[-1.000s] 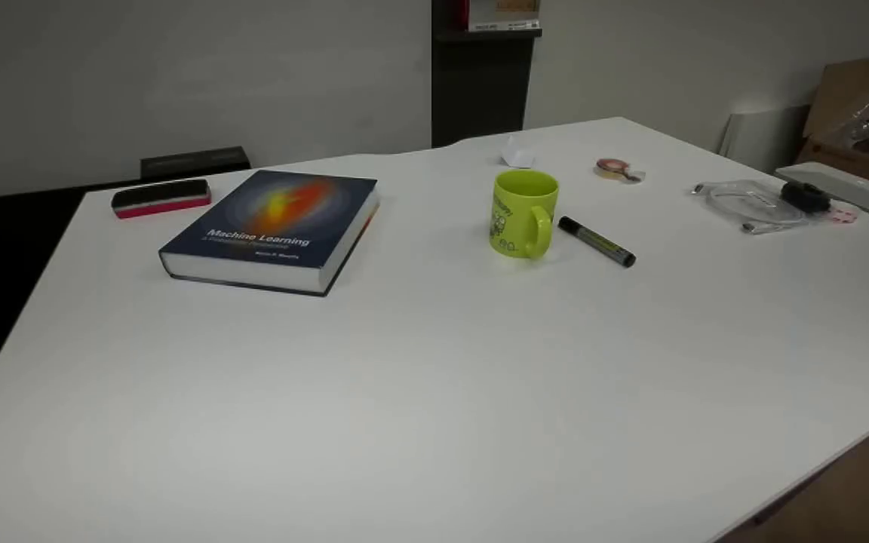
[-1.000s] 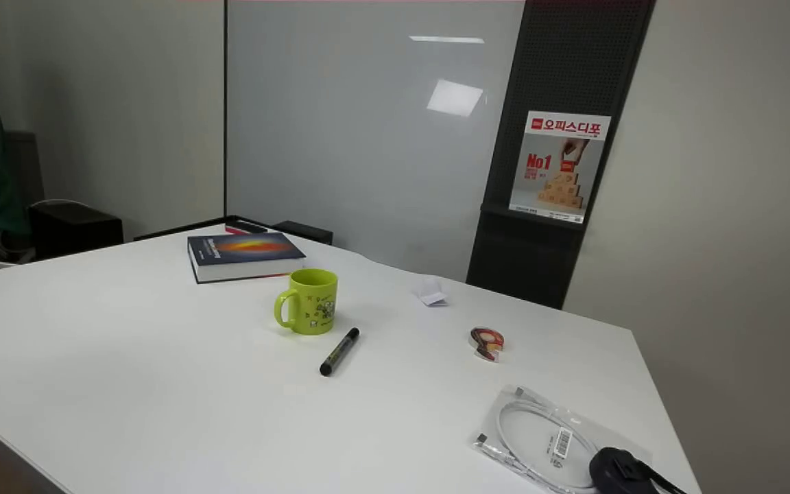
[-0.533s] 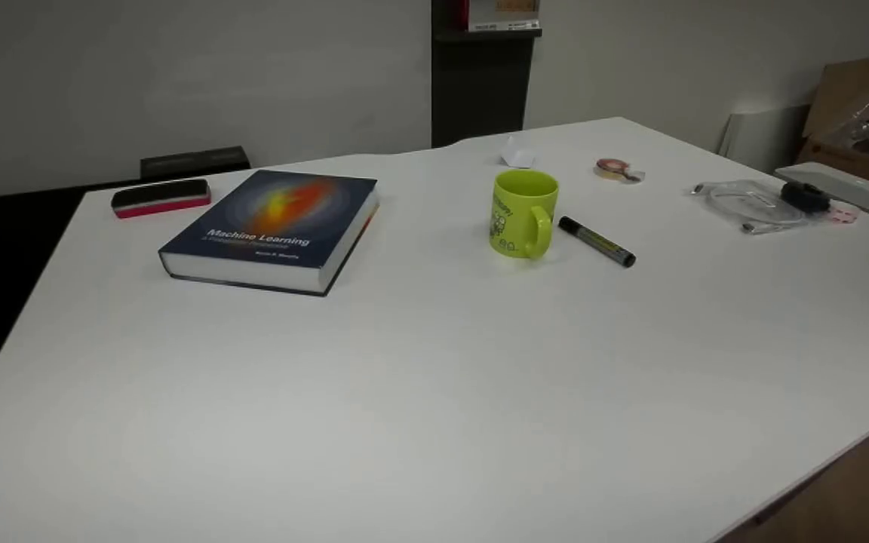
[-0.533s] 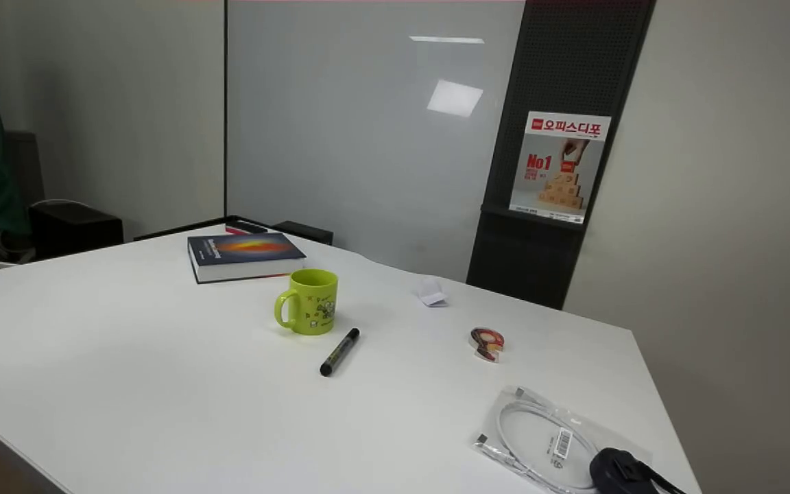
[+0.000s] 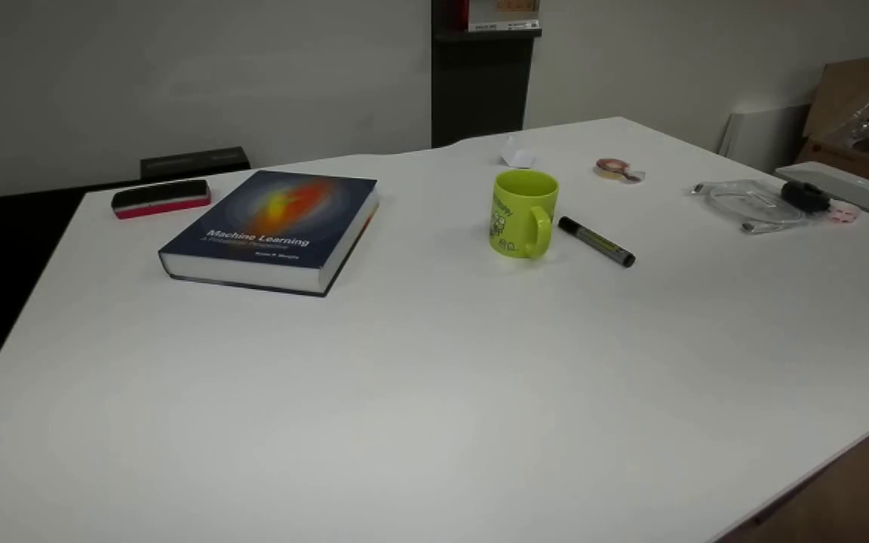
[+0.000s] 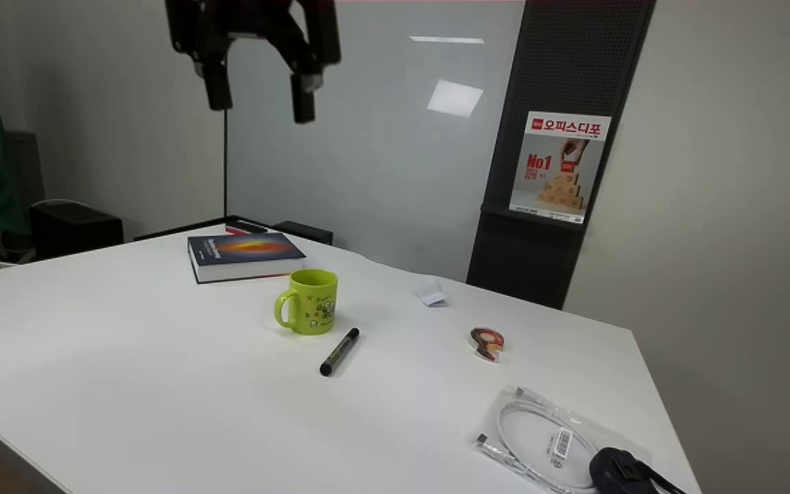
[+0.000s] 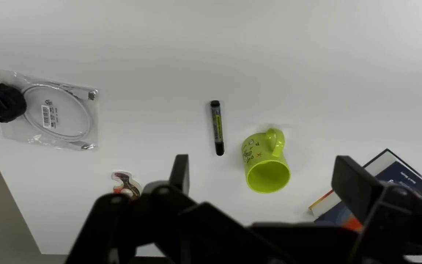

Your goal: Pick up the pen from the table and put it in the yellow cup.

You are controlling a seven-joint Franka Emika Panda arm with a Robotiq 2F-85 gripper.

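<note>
The pen is a thin black marker lying flat on the white table, beside the yellow cup but apart from it. In an exterior view the pen lies in front of the upright cup. My gripper is open and empty, high above the table, with its fingers pointing down. In the wrist view the gripper has its fingers wide apart. The cup shows between them, and the pen shows ahead, nearer the left finger. The cup's visible inside is empty.
A thick book lies near a pink-and-black eraser. A bagged cable with a black item lies near the table's edge. A tape roll and a folded white paper lie behind the pen.
My gripper has come into view from the top in an exterior view, where it did not show before. The pen, the cup and the other objects have not moved.
</note>
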